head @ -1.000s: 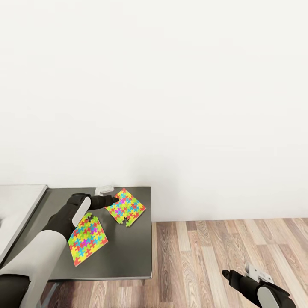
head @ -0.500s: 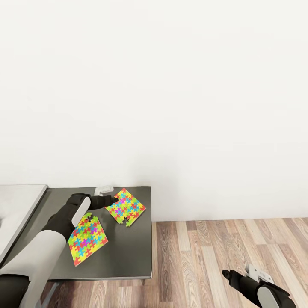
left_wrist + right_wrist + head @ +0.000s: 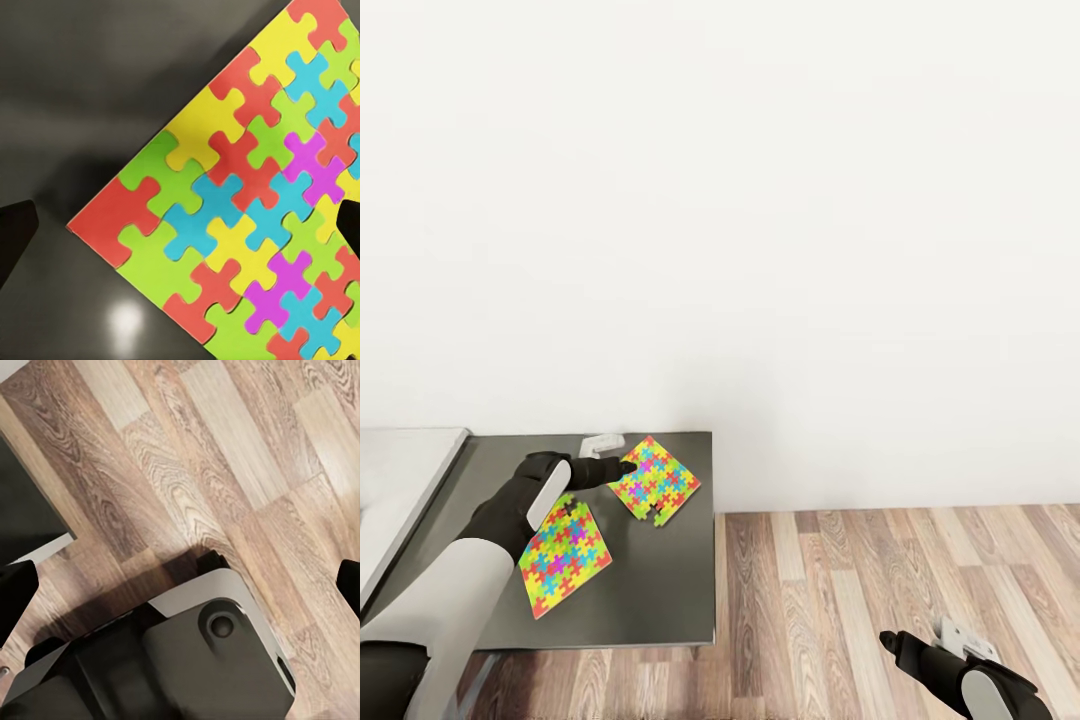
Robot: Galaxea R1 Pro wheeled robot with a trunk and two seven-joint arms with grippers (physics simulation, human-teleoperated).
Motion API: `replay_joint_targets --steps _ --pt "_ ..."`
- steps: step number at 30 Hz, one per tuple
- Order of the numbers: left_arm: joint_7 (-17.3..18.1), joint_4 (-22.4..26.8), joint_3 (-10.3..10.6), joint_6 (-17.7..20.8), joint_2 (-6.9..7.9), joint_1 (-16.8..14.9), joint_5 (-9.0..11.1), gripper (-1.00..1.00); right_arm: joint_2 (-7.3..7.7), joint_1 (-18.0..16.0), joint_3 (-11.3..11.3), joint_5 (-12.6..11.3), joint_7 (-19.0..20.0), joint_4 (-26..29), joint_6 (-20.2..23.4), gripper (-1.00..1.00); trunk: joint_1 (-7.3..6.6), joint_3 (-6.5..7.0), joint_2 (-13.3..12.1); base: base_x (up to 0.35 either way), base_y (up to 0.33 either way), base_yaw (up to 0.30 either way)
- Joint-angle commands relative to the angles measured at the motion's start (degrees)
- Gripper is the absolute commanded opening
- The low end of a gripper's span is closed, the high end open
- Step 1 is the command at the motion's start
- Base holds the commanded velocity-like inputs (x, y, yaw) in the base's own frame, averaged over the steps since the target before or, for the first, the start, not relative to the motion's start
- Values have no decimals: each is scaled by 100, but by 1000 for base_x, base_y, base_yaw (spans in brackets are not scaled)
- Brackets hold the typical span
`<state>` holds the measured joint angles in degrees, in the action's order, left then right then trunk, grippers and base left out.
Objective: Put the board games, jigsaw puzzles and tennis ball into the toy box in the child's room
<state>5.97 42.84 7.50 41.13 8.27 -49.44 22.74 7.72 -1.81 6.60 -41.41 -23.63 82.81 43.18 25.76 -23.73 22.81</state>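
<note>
My left gripper (image 3: 628, 467) hovers spread open at the far jigsaw puzzle's (image 3: 653, 482) left corner, on the dark grey top (image 3: 660, 590). Second puzzle (image 3: 564, 558) lies nearer, under my forearm. Right gripper (image 3: 890, 642) low over wood floor (image 3: 860, 580), fingers apart, empty.

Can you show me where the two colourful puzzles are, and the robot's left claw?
far jigsaw puzzle (image 3: 656, 482), head view, its middle.
near jigsaw puzzle (image 3: 567, 560), head view, its middle.
left gripper (image 3: 628, 467), head view, fingertips at the far puzzle's edge.
</note>
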Motion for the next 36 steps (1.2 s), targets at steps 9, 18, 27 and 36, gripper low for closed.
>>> replay_joint_targets --steps 9,18,27,36 --pt "19 5 16 18 0 -4 -15 100 1 -3 -1 -60 -54 12 15 100 3 -69 11 0 0 0" --pt "19 5 14 18 0 -4 -15 100 1 -2 -7 -56 -54 10 -25 100 3 -76 11 0 0 0" --pt "19 5 21 18 0 -4 -15 100 2 0 -10 -58 -54 -9 -208 100 3 -76 11 0 0 0" --pt "29 5 29 17 3 -4 -2 100 1 -2 -9 -60 -54 -11 -228 100 3 -76 11 0 0 0"
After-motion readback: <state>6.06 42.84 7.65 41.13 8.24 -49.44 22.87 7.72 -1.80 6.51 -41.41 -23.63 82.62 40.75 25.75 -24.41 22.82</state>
